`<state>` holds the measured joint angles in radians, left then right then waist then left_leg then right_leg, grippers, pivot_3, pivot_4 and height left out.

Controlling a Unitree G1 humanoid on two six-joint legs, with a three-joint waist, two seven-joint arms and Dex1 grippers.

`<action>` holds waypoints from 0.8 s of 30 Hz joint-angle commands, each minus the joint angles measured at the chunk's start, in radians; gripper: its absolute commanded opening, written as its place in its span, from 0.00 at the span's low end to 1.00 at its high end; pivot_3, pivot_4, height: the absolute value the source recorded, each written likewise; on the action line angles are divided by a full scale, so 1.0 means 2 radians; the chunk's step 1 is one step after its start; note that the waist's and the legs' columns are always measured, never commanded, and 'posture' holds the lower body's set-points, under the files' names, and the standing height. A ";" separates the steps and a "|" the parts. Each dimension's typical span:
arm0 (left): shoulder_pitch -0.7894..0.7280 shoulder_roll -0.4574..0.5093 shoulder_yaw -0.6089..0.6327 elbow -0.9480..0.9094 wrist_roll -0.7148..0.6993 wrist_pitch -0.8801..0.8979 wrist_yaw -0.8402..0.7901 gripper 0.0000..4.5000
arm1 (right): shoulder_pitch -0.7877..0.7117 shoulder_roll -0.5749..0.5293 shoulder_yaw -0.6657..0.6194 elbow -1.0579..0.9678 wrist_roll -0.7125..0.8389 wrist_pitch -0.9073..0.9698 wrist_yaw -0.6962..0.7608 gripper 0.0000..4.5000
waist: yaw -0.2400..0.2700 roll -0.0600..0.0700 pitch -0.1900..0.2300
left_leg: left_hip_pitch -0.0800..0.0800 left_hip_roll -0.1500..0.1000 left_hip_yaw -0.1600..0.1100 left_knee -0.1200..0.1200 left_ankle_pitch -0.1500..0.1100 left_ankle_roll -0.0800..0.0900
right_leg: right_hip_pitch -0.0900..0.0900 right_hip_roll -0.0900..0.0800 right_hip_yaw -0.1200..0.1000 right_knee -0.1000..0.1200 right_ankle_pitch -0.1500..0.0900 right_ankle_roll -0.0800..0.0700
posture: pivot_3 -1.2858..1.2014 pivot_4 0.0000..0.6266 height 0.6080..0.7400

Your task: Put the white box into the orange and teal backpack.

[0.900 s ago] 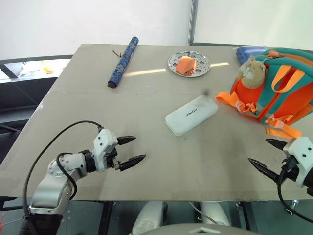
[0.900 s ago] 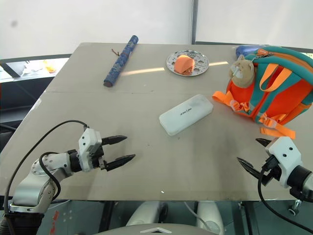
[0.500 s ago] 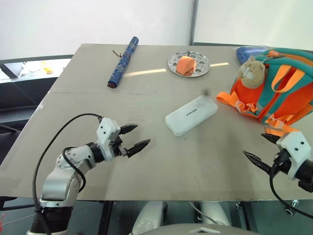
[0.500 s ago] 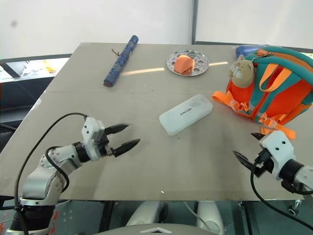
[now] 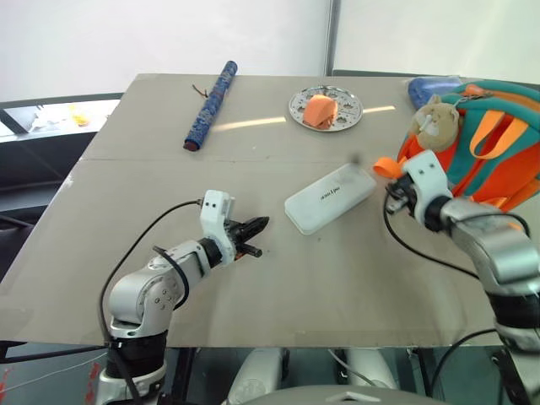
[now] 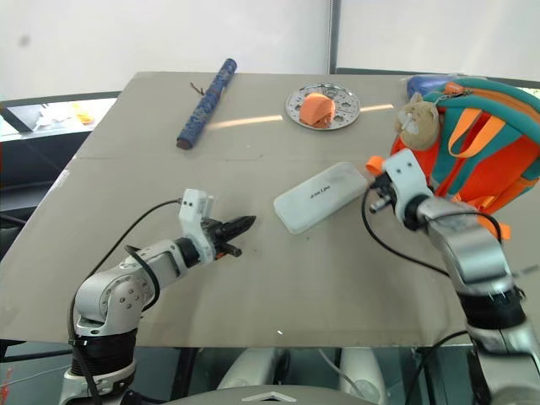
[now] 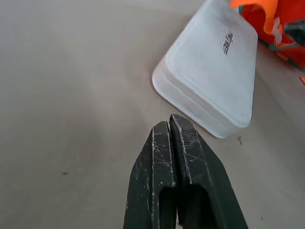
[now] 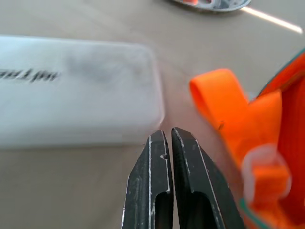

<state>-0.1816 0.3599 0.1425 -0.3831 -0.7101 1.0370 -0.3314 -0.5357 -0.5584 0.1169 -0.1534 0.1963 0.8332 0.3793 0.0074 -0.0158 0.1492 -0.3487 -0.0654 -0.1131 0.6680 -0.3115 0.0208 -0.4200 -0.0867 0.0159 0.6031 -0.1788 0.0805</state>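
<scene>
Head views: the white box (image 5: pixel 330 198) lies flat on the grey table (image 5: pixel 152 194), near mid-table, its dark lettering facing up. The orange and teal backpack (image 5: pixel 481 148) lies at the table's right side, a beige plush cat charm (image 5: pixel 434 122) on its upper left part. The box is outside the backpack, just to its left. The left claw (image 5: pixel 253 238) sits low over the table, left of the box and apart from it, fingers together, holding nothing. The right claw (image 5: pixel 390 192) is between the box's right end and an orange strap (image 6: pixel 376 163) of the backpack. Farther back stand a round metal plate (image 5: pixel 326 109) bearing an orange item and a blue patterned roll (image 5: pixel 212 105).

Left wrist view: the left claw's fingers (image 7: pixel 162 167) are pressed together, tips just short of the box's near corner.

Right wrist view: the right claw's fingers (image 8: pixel 155 181) are together and empty, the box to one side, the orange strap loop to the other.
</scene>
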 commanded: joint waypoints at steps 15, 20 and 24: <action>-0.057 -0.060 -0.058 0.017 0.058 0.011 0.071 0.01 | -0.060 0.028 0.090 0.178 -0.078 -0.159 0.149 0.00 | -0.009 0.000 0.000 | -0.002 0.000 0.000 0.000 0.000 0.000 | -0.002 0.000 0.000 0.000 0.000 0.000 | 0.52 0.24 0.95; -0.054 -0.016 -0.060 0.020 0.067 0.008 0.032 0.01 | 0.019 0.008 0.083 0.005 -0.017 -0.090 0.216 0.00 | -0.012 0.000 0.000 | -0.002 0.000 0.000 0.000 0.000 0.000 | -0.002 0.000 0.000 0.000 0.000 0.000 | 0.52 0.24 0.95; -0.050 0.027 -0.060 0.034 0.073 0.000 -0.010 0.01 | 0.082 -0.009 0.084 -0.113 0.012 -0.040 0.229 0.00 | -0.012 0.000 0.000 | -0.001 0.000 0.000 0.000 0.000 -0.001 | -0.002 0.000 0.000 0.001 0.000 0.000 | 0.52 0.24 0.95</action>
<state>-0.2793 0.4230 0.0784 -0.3003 -0.5315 1.0410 -0.2696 -0.3694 -0.5973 0.2510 -0.2430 0.1483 0.7418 0.7925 -0.0161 -0.0150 0.1488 -0.3514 -0.0649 -0.1131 0.6681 -0.3118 0.0196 -0.4239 -0.0862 0.0167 0.6050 -0.1786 0.0806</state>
